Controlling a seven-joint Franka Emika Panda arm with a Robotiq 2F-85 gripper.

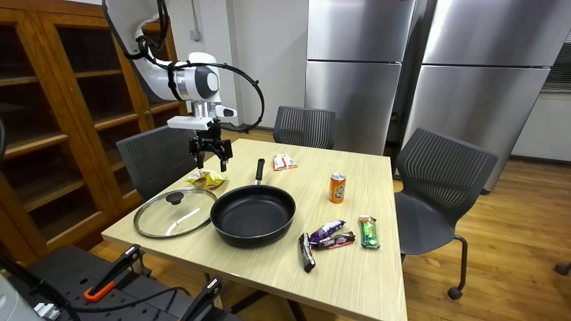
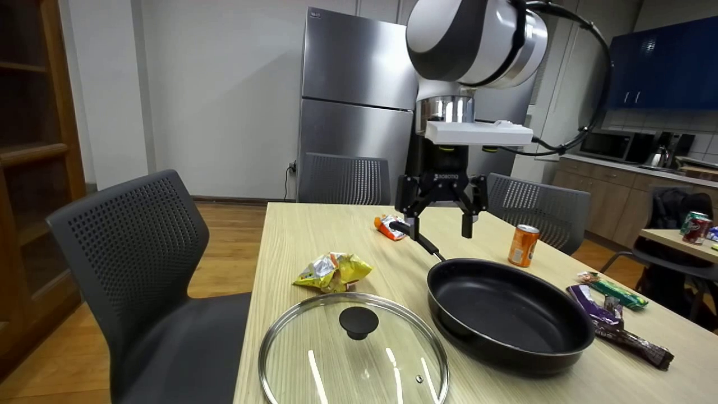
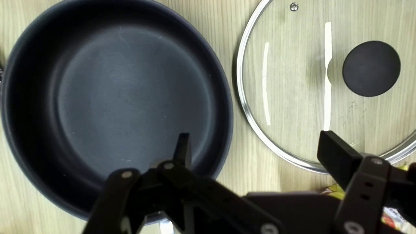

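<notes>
Over the table's far left part in an exterior view, my gripper (image 1: 212,166) hangs open and holds nothing. Its fingertips point down, apart from everything below. Nearest beneath are a yellow chip bag (image 1: 207,179), the glass lid (image 1: 196,207) with its black knob (image 1: 175,198), and a black frying pan (image 1: 253,211). The pan's handle (image 2: 428,243) points away from the camera. In the wrist view one fingertip overlaps the pan (image 3: 130,97), the other the lid's edge. The chip bag (image 3: 336,190) is mostly hidden there behind the gripper (image 3: 255,138).
A white-and-orange bag (image 1: 284,162) lies past the pan handle. An orange can (image 1: 337,188) stands to the pan's right. Dark and purple wrapped bars (image 1: 328,232) and a green one (image 1: 369,232) lie nearby. Chairs (image 1: 439,187) surround the table (image 1: 352,285).
</notes>
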